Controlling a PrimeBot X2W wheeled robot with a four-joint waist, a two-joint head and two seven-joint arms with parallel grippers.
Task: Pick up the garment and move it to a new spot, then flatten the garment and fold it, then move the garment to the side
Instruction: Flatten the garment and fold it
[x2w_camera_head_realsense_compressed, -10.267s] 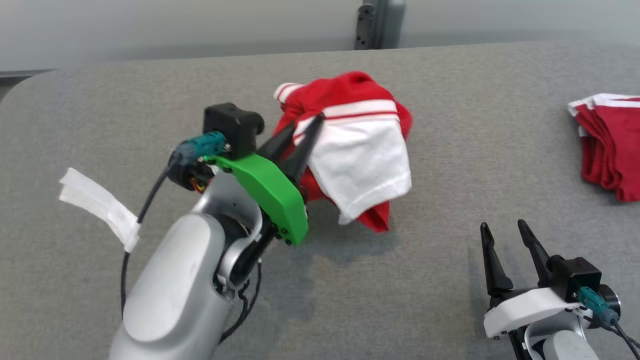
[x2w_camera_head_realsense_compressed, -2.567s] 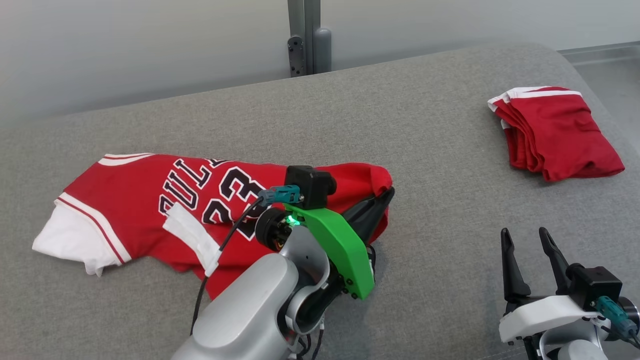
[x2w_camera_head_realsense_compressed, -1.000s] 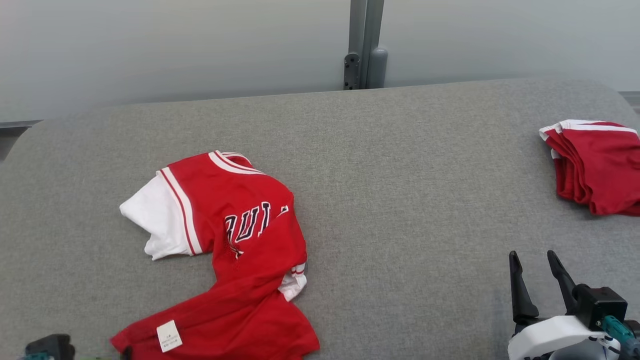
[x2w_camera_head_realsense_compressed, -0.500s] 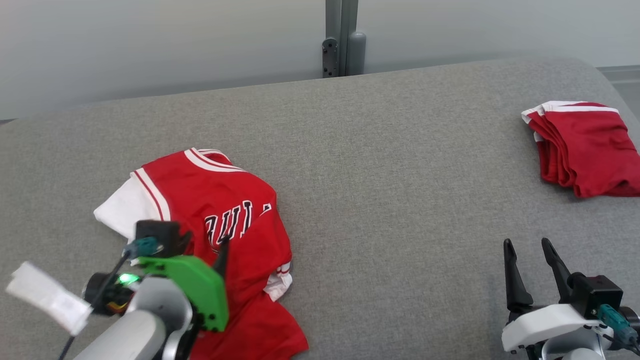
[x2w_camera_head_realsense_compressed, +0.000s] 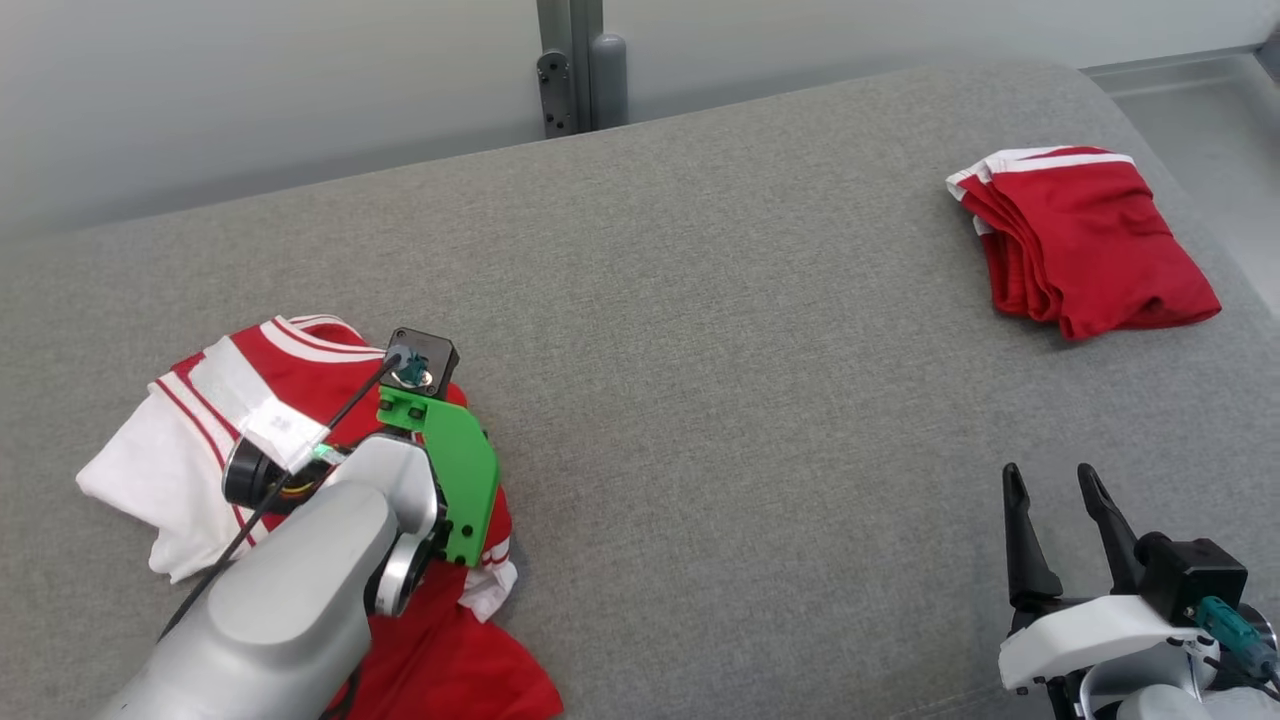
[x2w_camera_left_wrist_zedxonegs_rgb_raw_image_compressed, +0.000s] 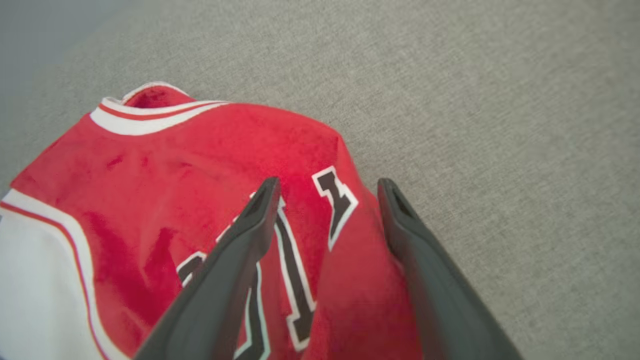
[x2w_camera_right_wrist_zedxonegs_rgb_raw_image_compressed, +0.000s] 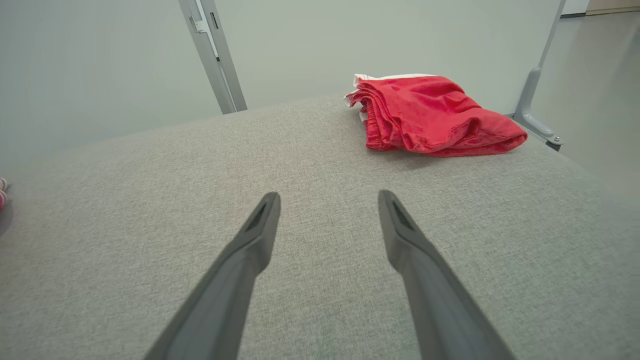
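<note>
Jersey: the red jersey (x2w_camera_head_realsense_compressed: 160, 470) is lying crumpled at the near left of the grey surface (x2w_camera_head_realsense_compressed: 750, 300), with a white sleeve spreading out to the left and its striped collar pointing toward the far side.
Lettering: in the left wrist view, black letters edged in white are showing on the red cloth below the fingers.
Left pincer: the left pincer (x2w_camera_left_wrist_zedxonegs_rgb_raw_image_compressed: 329, 185) is standing released, its two dark fingers spread wide over the jersey's right edge and grasping nothing. Whether the tips are touching the cloth cannot be told.
Left arm: the pale arm (x2w_camera_head_realsense_compressed: 300, 570) is reaching in from the near left and covering the middle of the jersey in the head view.
Right pincer: the right pincer (x2w_camera_head_realsense_compressed: 1049, 475) is hanging released at the near right over bare surface, fingers pointing toward the far side, well apart from the jersey.
Folded pile: a folded red garment (x2w_camera_head_realsense_compressed: 1085, 240) with white trim is sitting at the far right of the surface.
Post: a grey metal post (x2w_camera_head_realsense_compressed: 570, 60) is rising behind the far edge.
</note>
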